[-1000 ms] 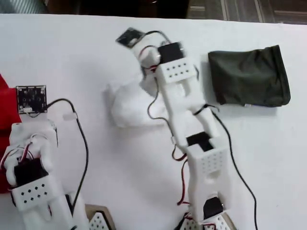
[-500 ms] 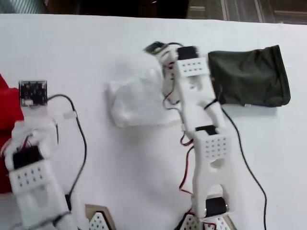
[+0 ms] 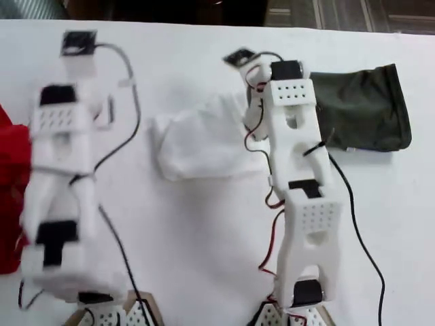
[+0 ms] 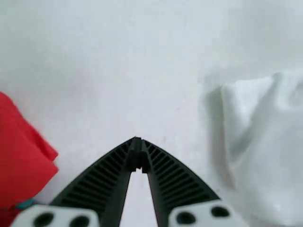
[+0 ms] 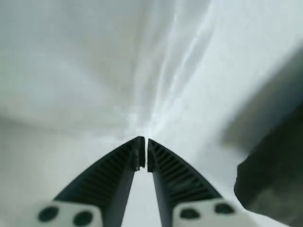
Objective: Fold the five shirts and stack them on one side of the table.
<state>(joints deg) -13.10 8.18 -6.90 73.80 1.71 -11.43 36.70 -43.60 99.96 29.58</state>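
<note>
My right end effector (image 5: 143, 153) is clamped on the white shirt (image 3: 194, 146) in the middle of the tabletop (image 3: 204, 258). The dark shirt (image 3: 360, 112) lies just beside it, toward the right edge. My left end effector (image 4: 137, 158) is together, empty.

The white shirt (image 3: 197, 142) lies loosely bunched mid-desk, nearer the far edge, its right corner drawn up into a peak. The dark green shirt (image 3: 367, 109) lies folded into a rectangle toward the far right. The red shirt (image 3: 10, 183) lies crumpled at the left edge.
</note>
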